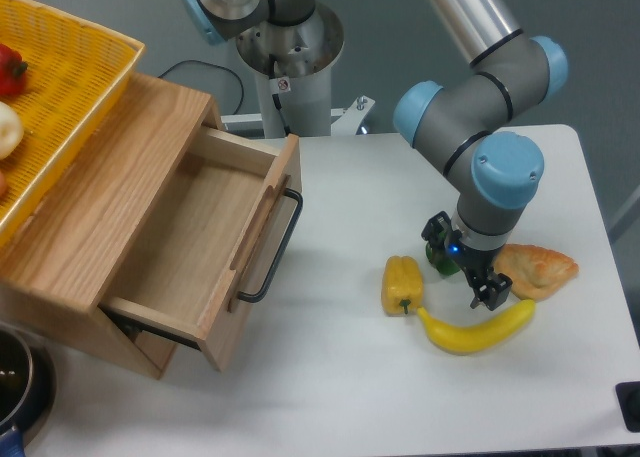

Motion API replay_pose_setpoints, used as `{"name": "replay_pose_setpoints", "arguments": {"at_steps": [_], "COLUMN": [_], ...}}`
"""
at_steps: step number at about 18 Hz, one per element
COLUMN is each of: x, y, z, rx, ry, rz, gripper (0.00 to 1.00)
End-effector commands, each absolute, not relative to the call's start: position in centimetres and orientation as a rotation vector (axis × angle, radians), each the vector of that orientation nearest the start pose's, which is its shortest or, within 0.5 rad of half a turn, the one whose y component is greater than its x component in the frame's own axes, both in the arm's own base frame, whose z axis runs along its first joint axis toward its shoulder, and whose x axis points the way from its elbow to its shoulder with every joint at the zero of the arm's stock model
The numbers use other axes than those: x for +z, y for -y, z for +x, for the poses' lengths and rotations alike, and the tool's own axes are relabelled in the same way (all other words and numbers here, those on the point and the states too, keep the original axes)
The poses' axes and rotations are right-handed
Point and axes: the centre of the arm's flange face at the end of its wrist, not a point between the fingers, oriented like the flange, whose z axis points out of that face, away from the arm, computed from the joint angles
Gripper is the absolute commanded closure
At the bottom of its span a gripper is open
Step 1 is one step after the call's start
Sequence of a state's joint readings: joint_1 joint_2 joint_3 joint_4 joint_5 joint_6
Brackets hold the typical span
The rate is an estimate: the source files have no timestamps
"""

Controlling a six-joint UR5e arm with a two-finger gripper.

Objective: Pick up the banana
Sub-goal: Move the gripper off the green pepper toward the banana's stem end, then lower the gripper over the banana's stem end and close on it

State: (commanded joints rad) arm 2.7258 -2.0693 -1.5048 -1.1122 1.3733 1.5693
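Observation:
The banana (476, 330) is long, curved and bright yellow, lying on the white table at the front right. My gripper (463, 269) hangs well above and behind its middle, fingers pointing down. One finger (491, 293) appears near the banana's upper edge but is high above it, the other (435, 239) sits further back. The jaws stand apart with nothing between them. The banana rests flat on the table, untouched.
A short yellow bell pepper (402, 284) lies left of the banana's stem end. A tan pastry (538, 268) lies right of the gripper. A green object (441, 260) is partly hidden under the gripper. An open wooden drawer (200, 239) and a yellow basket (55, 87) stand at the left.

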Motion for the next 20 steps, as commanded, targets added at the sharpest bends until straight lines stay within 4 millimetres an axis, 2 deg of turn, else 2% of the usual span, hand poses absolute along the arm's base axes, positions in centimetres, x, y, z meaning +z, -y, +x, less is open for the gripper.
{"name": "replay_pose_setpoints", "arguments": {"at_steps": [6,11,13,16,20], "x": [27.5,27.8,26.7,25.2,23.0], "y": [-39.9,-40.0,-40.2,-39.7,-39.5], "z": [-55.6,-58.2,-59.2,-60.5,-61.0], "rx": [0.004,0.078,0.065,0.054,0.016], "ry": [-0.588,-0.558,-0.443,-0.421,-0.426], "rz": [-2.896,-2.994,-3.023,-3.051,-3.057], "gripper": [0.00,0.00,0.00,0.00,0.00]}}
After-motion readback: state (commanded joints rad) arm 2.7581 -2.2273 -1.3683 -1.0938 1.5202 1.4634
